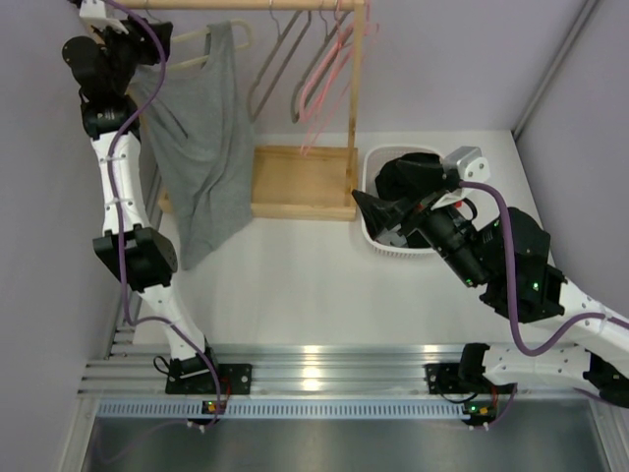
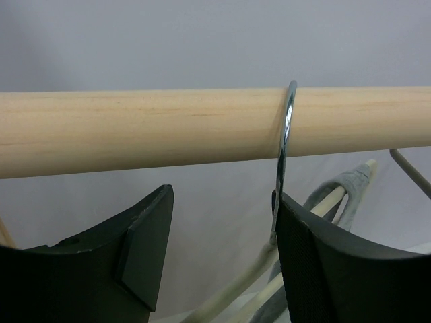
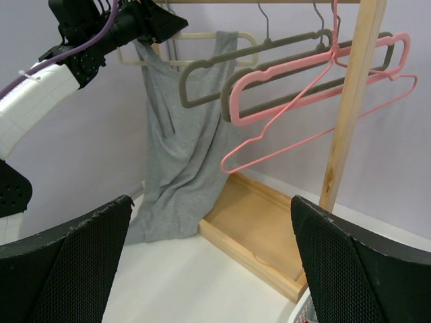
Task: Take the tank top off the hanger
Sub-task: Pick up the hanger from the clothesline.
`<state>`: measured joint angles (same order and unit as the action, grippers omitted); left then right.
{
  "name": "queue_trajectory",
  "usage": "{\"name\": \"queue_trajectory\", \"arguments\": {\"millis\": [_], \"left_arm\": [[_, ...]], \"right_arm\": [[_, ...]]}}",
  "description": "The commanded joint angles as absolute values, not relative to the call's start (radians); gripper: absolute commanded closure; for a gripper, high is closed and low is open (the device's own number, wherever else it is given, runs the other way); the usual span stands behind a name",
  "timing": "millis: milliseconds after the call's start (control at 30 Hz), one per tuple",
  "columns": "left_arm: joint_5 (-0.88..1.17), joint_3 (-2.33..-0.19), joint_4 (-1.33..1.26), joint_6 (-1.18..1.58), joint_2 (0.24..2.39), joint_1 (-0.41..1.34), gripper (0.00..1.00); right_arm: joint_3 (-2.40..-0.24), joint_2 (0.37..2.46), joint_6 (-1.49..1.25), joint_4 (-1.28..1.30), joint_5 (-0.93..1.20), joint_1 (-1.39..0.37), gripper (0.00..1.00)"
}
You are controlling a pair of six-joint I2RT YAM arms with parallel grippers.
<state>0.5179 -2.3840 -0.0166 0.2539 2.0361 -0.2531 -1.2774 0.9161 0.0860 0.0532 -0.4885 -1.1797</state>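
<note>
Left gripper jaws apart, clamping nothing; hook touches one finger's inner edge (no pinch yet). Just beyond, the hook sits over the rod. Tank top hangs below the gripper on the hanger. Removal not started.

Left gripper up high, jaws apparently part-open, right gripper also high, jaws wide.

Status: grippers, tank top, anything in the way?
Left gripper open, fingers straddling the hanger hook at the rod. Right gripper open, empty, near the basket. Tank top on its hanger. Grey hangers close alongside.
</note>
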Motion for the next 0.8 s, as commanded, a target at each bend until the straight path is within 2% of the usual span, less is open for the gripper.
{"name": "queue_trajectory", "arguments": {"millis": [0, 167, 567, 767], "left_arm": [[0.670, -2.317, -0.107, 0.267, 1.961, -0.245, 1.00], [0.638, -2.289, -0.115, 0.281, 1.907, -0.244, 1.00], [0.352, -2.235, -0.109, 0.413, 1.778, -0.245, 1.00], [0.299, -2.235, -0.104, 0.440, 1.755, -0.245, 1.00]], "right_arm": [[-1.302, 0.910, 0.084, 0.052, -0.499, -1.169, 0.01], [-1.302, 0.908, 0.077, 0.052, -0.491, -1.170, 0.01], [-1.292, 0.891, 0.046, 0.052, -0.472, -1.169, 0.01], [-1.287, 0.879, 0.034, 0.052, -0.463, -1.167, 0.01]]}}
